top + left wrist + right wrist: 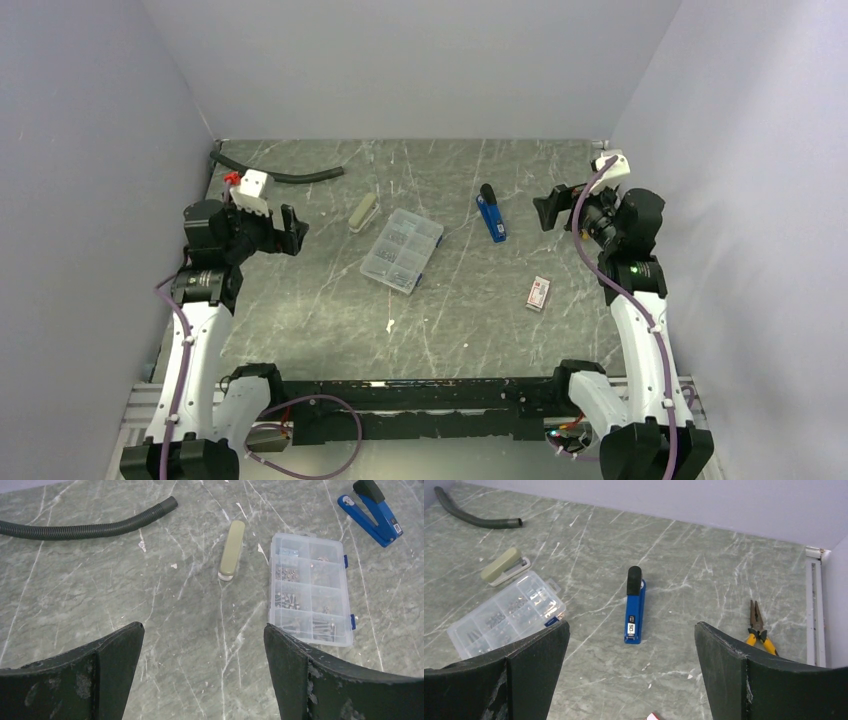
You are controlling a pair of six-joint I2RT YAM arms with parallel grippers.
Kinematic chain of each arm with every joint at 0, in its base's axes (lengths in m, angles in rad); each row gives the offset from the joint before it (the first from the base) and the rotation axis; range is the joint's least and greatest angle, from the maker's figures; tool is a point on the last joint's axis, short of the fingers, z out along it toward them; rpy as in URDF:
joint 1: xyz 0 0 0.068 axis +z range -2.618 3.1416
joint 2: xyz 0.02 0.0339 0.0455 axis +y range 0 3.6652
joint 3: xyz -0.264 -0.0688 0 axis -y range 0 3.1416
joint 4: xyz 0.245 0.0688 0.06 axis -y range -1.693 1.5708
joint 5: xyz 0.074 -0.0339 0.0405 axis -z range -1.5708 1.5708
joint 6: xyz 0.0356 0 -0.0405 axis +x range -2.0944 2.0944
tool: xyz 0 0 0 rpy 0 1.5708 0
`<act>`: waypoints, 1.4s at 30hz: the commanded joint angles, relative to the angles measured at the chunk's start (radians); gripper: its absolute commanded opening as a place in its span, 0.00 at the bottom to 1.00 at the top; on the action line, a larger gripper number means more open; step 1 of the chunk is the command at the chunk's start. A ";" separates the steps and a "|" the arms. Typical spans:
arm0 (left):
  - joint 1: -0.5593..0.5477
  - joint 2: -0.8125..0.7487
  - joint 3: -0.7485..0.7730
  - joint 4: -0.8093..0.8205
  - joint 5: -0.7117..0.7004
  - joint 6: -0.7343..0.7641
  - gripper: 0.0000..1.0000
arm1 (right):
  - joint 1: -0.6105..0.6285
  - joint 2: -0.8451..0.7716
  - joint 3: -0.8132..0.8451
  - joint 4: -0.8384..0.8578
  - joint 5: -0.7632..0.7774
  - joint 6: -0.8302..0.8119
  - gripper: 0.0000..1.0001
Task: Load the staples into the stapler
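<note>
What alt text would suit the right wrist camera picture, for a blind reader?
A blue stapler with a black end lies flat on a grey marbled table, framed by the open black fingers of the right gripper. Left of it sit a clear compartment case, a beige object and a black hose; yellow-handled pliers lie to its right.

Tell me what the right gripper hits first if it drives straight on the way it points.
That can't be told. The blue stapler lies centred in the wrist view of the right gripper, but depth is unclear, so what would come first stays open.
</note>
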 commanded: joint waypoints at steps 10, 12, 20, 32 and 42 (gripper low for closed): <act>-0.138 0.170 0.077 -0.196 0.169 0.377 0.94 | 0.023 0.025 -0.072 0.064 -0.034 -0.080 1.00; -0.229 0.194 0.057 -0.192 0.095 0.430 0.94 | 0.027 0.036 -0.082 0.071 -0.044 -0.091 1.00; -0.485 0.326 -0.013 -0.077 -0.053 0.573 0.94 | 0.026 0.077 -0.105 0.067 -0.027 -0.117 1.00; -0.659 0.583 -0.079 0.228 -0.244 0.576 0.94 | 0.011 0.080 -0.121 0.068 -0.016 -0.134 1.00; -0.734 0.777 -0.002 0.440 -0.394 0.506 0.91 | -0.007 0.081 -0.121 0.066 -0.017 -0.139 1.00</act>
